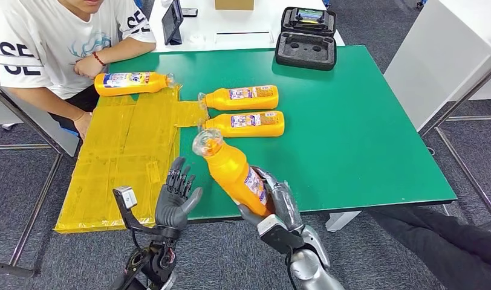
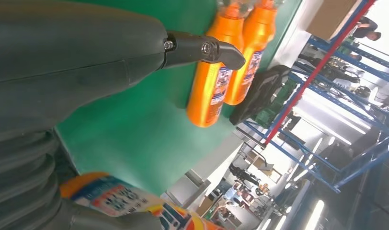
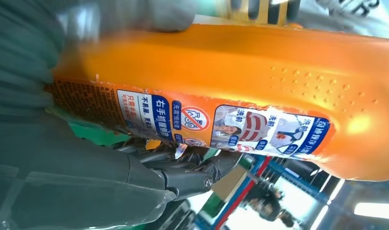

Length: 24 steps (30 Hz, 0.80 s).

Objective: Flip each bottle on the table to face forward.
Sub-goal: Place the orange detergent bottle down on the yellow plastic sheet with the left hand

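Right wrist view. An orange bottle (image 3: 240, 91) is seen at close range, lying lengthwise across the frame; its surface is glossy, and a patch of raised dots is moulded into the plastic; a printed label (image 3: 221, 127) with blue, white and red panels and Chinese characters is carried along one side, its edge torn in places. The bottle is held by the right hand (image 3: 135, 158); a grey ribbed cover and a thick grey thumb are pressed against one side; dark fingers (image 3: 202, 167) are curled against the labelled side. A strip of green table (image 3: 89, 132) is visible beside the hand; blurred blue and red shelving (image 3: 259, 177) is seen in the background.
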Each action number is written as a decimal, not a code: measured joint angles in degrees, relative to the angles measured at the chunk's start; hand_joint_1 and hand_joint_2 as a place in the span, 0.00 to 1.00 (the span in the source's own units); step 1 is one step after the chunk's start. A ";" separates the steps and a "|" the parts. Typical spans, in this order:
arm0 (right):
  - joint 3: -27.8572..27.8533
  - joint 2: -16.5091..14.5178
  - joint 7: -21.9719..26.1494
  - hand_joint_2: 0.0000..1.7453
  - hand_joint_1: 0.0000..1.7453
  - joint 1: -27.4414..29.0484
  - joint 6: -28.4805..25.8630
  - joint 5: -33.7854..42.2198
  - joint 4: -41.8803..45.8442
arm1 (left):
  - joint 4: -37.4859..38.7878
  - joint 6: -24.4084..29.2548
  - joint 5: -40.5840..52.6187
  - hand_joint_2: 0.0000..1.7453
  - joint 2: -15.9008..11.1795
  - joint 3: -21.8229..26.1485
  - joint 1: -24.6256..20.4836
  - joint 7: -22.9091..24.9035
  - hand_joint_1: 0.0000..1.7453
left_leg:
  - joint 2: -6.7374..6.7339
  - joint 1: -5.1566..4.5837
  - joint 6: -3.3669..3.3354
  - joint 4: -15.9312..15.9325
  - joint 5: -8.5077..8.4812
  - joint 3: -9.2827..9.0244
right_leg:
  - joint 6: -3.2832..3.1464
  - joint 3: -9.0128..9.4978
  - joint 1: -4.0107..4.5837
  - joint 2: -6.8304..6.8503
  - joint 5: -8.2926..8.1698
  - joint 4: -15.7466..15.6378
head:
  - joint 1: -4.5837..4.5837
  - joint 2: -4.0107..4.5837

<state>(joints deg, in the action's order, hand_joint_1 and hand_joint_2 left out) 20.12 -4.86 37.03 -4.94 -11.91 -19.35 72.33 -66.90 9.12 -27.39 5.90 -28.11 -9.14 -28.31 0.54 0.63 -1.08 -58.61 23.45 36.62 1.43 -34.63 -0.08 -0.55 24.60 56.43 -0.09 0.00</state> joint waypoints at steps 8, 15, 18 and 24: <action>-3.17 -0.04 0.00 1.00 1.00 1.38 0.76 -0.91 2.51 | 0.00 -0.01 -0.15 1.00 -0.24 -0.73 0.19 -0.16 0.00 | -0.02 0.00 0.00 0.00 -0.01 -0.02 | -0.01 0.01 0.01 0.00 -0.01 0.00 | 0.02 0.00; -3.68 -0.05 0.00 1.00 1.00 2.31 0.74 -1.14 3.86 | 0.00 -0.01 -0.15 1.00 -0.25 -0.74 0.52 -0.04 0.00 | -0.02 0.00 0.00 0.00 -0.01 -0.02 | -0.01 0.00 0.01 0.00 0.00 0.00 | 0.01 0.00; -3.94 -0.05 0.00 1.00 1.00 2.55 0.74 -1.15 4.12 | 0.00 -0.01 -0.15 1.00 -0.25 -0.74 0.56 -0.04 0.00 | -0.01 0.00 0.00 0.00 0.00 -0.02 | 0.00 0.00 0.01 0.00 0.00 0.00 | 0.01 0.00; -4.37 -0.05 0.00 1.00 1.00 2.63 0.75 -1.18 4.25 | -0.06 -0.38 -0.08 1.00 -0.26 -0.75 0.60 0.07 0.00 | -0.01 0.00 -0.01 0.00 -0.01 -0.02 | 0.00 0.01 0.01 0.00 -0.01 0.00 | 0.00 0.00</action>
<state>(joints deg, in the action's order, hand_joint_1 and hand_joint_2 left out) 15.75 -4.92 37.03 -2.30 -11.15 -20.52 76.58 -66.96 8.74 -27.47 5.64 -28.86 -8.54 -28.25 0.53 0.63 -1.08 -58.61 23.44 36.60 1.43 -34.61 -0.07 -0.55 24.59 56.43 -0.09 0.00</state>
